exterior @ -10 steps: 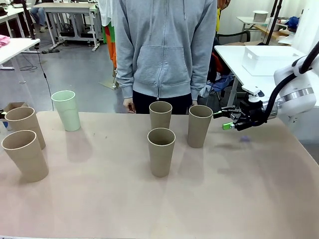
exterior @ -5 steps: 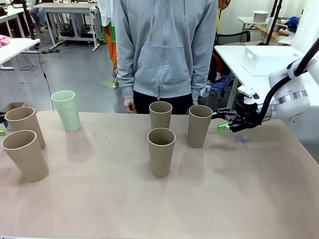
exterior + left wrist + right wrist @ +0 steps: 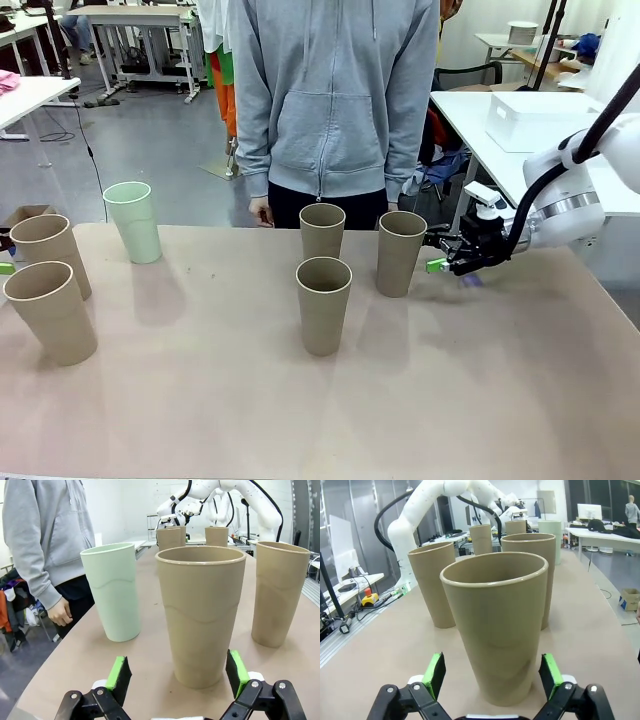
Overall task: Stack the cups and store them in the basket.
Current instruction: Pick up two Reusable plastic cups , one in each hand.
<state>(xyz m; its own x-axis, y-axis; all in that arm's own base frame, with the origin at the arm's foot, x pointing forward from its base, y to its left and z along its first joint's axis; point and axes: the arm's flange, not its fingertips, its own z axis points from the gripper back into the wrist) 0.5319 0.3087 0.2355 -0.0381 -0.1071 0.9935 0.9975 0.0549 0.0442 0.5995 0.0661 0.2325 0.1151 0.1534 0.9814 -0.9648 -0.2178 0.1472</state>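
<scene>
Could tip the rightmost brown cup [image 3: 401,252] by closing the wide-open right hand [image 3: 440,263] off-centre, or dent its thin wall by squeezing hard. Same hazard at the left, with the left hand [image 3: 177,672] spread wide, facing another brown cup [image 3: 200,615], mint cup [image 3: 114,591] just beside. Must not bump the neighbour cup [image 3: 323,230] behind. Finds the basket [image 3: 535,118] well apart, on a side table [image 3: 470,108] behind the right arm.

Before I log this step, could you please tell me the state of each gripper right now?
Left gripper: open, holding nothing, facing a left-side brown cup.
Right gripper: open, holding nothing, facing the right-side brown cup.
</scene>
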